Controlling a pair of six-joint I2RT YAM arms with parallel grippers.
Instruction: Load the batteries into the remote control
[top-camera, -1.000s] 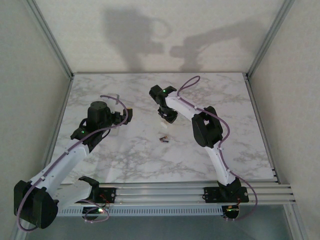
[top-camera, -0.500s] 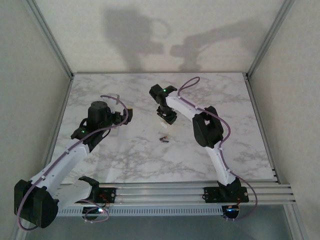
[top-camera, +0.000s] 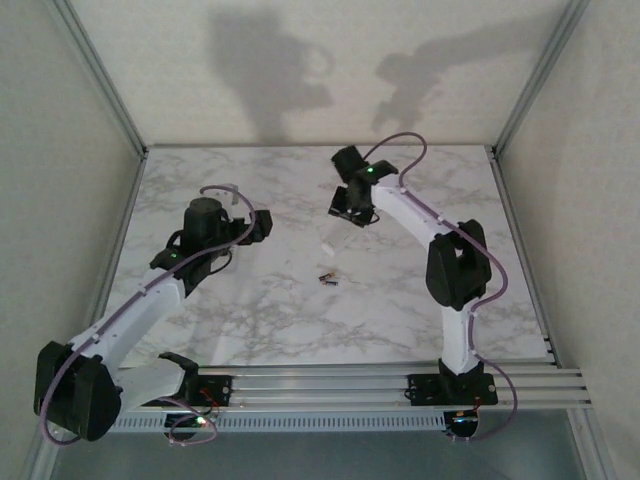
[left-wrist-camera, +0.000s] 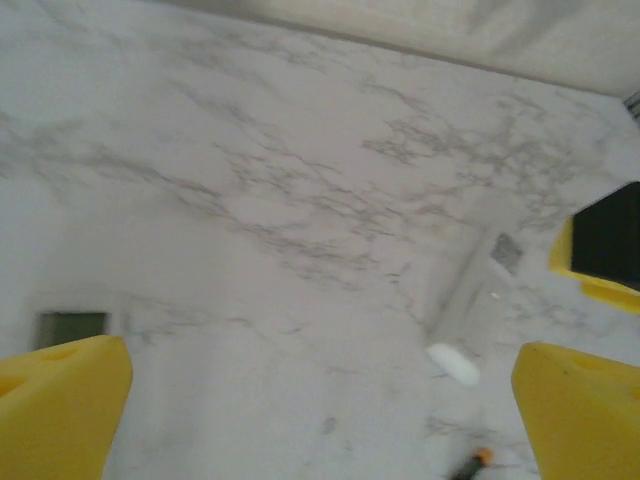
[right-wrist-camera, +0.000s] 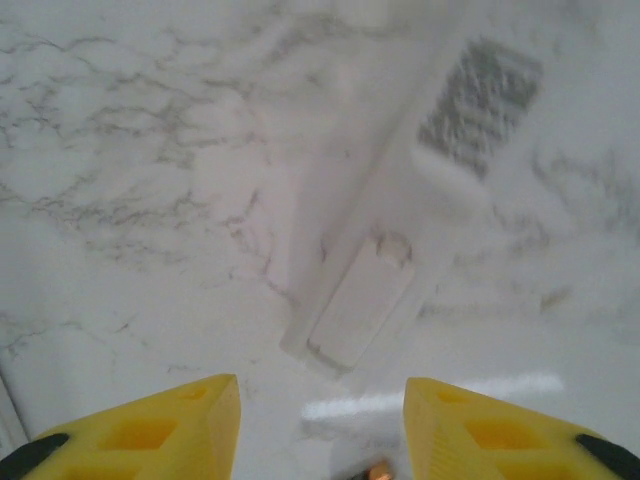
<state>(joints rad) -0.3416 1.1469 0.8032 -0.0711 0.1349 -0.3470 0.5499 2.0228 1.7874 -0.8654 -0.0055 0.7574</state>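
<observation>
1. The left gripper (top-camera: 258, 226) hangs over the white grey-veined marble table (top-camera: 270, 320). Its yellow fingers (left-wrist-camera: 60, 400) are spread wide apart, with nothing between them.
2. The right gripper (top-camera: 350, 212) hangs over the far middle of the table. Its yellow fingers (right-wrist-camera: 150, 425) stand about half apart. The gap between them shows only table, so nothing is gripped.
3. The slim white plastic remote control (right-wrist-camera: 400, 230) lies flat below and ahead of the right gripper, clear of both fingers.
   - A grey patch (right-wrist-camera: 480, 90) marks the end far from the fingers.
   - A shallow rectangular recess (right-wrist-camera: 360, 310) marks the end nearest the fingers.
4. In the left wrist view, the remote control (left-wrist-camera: 470, 300) lies ahead of the left gripper (left-wrist-camera: 320, 350), towards its right finger. It is angled towards the right gripper (left-wrist-camera: 600, 250).
5. The two small dark cylindrical batteries (top-camera: 327, 278) lie loose on the table, touched by neither gripper.
   - They lie to the near side of the right gripper, past the near end of the remote control.
   - They lie to the right of the left gripper.
6. In the left wrist view, one battery end with an orange tip (left-wrist-camera: 470, 466) shows at the lower edge, just inside the right finger.
7. A blurred white device with a grey rectangular window (left-wrist-camera: 72, 325) lies just ahead of the left gripper's left finger. It cannot be identified.
</observation>
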